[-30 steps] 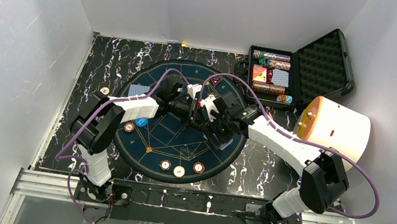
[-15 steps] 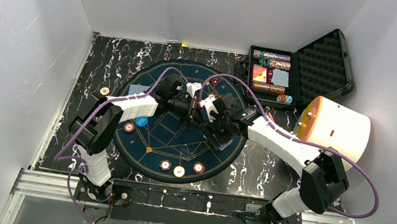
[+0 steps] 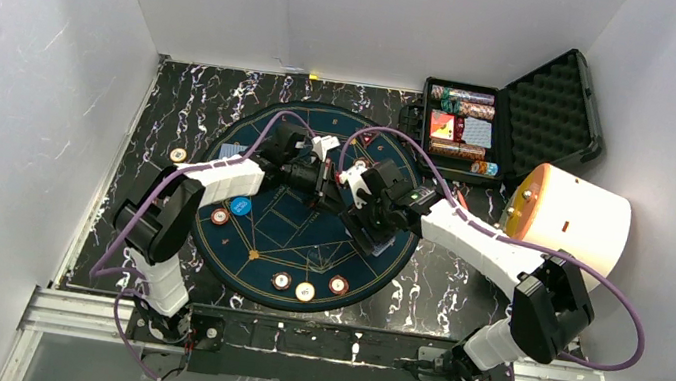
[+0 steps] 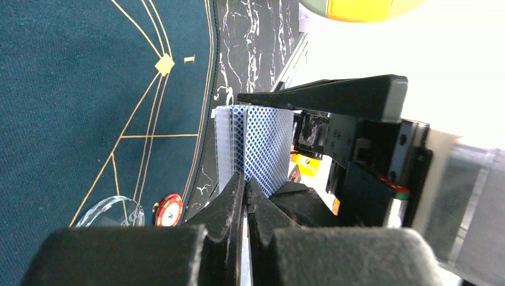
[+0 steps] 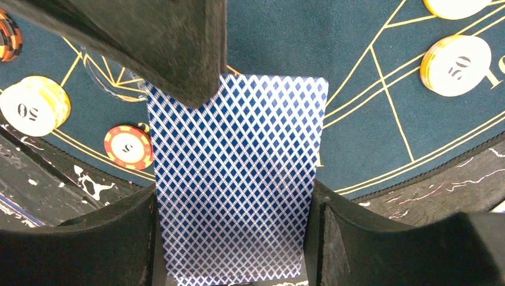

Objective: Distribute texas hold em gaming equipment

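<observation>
My right gripper [image 3: 346,190] [image 5: 235,193] is shut on a deck of playing cards with blue patterned backs [image 5: 235,179], held above the middle of the round dark blue mat [image 3: 305,246]. My left gripper [image 3: 323,184] [image 4: 245,179] is shut on the edge of a card at the deck [image 4: 259,146]; a thin white edge shows between its fingers. Its finger [image 5: 149,42] covers the deck's upper left corner in the right wrist view. Poker chips [image 3: 305,292] lie along the mat's near edge, with a chip [image 3: 220,216] and a blue button [image 3: 240,205] on the left.
Two dealt cards [image 3: 234,152] lie on the mat's far left. A chip [image 3: 178,155] lies off the mat at the left. An open black case [image 3: 548,111] with chip rows stands at the far right. A big white cylinder [image 3: 576,226] stands at the right.
Only my left gripper has shifted slightly toward the far left. The chips and dealt cards have not moved.
</observation>
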Tool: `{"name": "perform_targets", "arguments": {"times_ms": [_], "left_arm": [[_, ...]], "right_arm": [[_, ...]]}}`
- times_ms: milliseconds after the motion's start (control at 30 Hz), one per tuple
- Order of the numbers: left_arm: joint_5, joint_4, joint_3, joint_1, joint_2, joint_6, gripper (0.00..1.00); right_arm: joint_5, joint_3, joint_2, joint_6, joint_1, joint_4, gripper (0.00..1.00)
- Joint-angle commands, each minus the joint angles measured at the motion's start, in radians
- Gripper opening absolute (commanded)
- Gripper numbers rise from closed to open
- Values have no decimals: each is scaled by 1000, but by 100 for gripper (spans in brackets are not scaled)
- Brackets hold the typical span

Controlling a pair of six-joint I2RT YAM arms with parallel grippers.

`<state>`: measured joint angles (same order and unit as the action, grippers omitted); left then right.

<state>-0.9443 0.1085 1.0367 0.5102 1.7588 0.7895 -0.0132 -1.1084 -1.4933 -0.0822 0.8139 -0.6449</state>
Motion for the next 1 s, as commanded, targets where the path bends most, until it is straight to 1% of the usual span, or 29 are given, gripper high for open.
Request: {"name": "perform_targets", "arguments": {"times_ms": [0, 100, 333, 500, 667, 767, 967], "left_arm": [[-41, -24, 33, -13, -79, -6, 0], [-52, -5, 29, -13, -77, 10, 0], [-67, 42, -2, -7, -71, 37, 0], [-72, 55, -10, 6, -63, 42, 2], [-69, 41, -9, 7, -63, 27, 7], [-51, -23, 12, 8, -65, -21, 10], [-35, -77, 38, 7, -71, -57, 11]], "right_arm": [[13, 8, 11, -6, 6, 46, 27], [26, 7, 8, -2, 8, 51, 27], [38, 26, 30, 23, 9, 130, 27], [53, 41, 55, 20, 9, 171, 26], [55, 57, 77, 11, 10, 188, 26], [55, 63, 83, 7, 9, 184, 26], [59, 79, 106, -2, 9, 178, 26]]}}
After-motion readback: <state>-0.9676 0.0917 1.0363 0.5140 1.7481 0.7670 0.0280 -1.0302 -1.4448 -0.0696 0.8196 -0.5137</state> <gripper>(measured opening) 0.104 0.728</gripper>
